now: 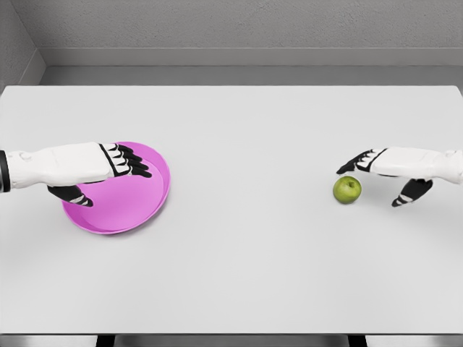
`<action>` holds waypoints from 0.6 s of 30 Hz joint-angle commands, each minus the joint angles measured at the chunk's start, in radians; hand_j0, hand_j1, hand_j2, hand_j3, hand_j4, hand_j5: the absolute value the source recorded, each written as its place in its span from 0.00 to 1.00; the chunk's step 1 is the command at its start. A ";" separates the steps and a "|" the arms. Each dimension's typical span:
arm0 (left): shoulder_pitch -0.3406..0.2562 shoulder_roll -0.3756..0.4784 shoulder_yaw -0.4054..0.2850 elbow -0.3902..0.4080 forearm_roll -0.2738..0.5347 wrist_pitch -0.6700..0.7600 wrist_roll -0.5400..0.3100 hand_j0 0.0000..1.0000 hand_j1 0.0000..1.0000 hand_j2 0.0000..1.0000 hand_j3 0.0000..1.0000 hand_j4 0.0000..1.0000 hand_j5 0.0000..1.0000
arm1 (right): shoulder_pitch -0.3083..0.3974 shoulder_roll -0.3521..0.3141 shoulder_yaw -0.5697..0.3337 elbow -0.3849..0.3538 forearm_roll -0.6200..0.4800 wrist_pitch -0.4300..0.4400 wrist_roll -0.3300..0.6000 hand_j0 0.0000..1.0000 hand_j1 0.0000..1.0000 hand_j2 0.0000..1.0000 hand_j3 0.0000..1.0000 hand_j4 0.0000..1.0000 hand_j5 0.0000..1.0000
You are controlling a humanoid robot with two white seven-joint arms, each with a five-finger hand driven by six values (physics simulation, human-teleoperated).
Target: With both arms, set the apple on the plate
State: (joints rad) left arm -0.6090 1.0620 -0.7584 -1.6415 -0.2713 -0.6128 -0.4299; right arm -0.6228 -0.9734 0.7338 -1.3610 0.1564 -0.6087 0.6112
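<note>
Green round apple on white tabletop, right side, well apart from shallow pink round plate at left. Right hand just above and beside apple, fingers extended over its top, thumb down to the right, not closed on it. Left hand over plate's left part, fingers straight and close together, holding nothing. Plate w/ far rim looking slightly raised.

Pink, green and white on pale grey

Round glossy magenta-pink plate; small yellow-green apple; plain light-grey tabletop; both hands, left and right, white-shelled with black fingers; grey speckled wall behind.
</note>
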 commanded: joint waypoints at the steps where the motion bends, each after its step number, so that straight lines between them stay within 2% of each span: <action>1: 0.000 0.001 0.001 0.000 0.003 0.002 0.000 1.00 1.00 1.00 1.00 1.00 1.00 | 0.000 0.038 0.002 0.022 0.005 0.020 0.000 1.00 1.00 1.00 1.00 1.00 1.00; 4: 0.000 0.001 0.001 0.000 0.001 0.002 0.000 1.00 1.00 1.00 1.00 1.00 1.00 | -0.009 0.073 0.004 0.031 0.003 0.058 0.000 1.00 1.00 1.00 1.00 1.00 1.00; 7: 0.000 0.001 0.001 0.000 0.001 0.002 0.000 1.00 1.00 1.00 1.00 1.00 1.00 | -0.021 0.093 0.004 0.074 0.003 0.060 0.000 1.00 1.00 1.00 1.00 1.00 1.00; 18: 0.000 -0.001 0.001 0.006 0.001 0.002 0.000 1.00 1.00 1.00 1.00 1.00 1.00 | -0.037 0.085 0.027 0.051 0.003 0.020 0.000 1.00 1.00 1.00 1.00 1.00 1.00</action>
State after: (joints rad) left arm -0.6090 1.0618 -0.7584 -1.6354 -0.2759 -0.6128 -0.4301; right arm -0.6596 -0.8839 0.7581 -1.3037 0.1646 -0.5825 0.6112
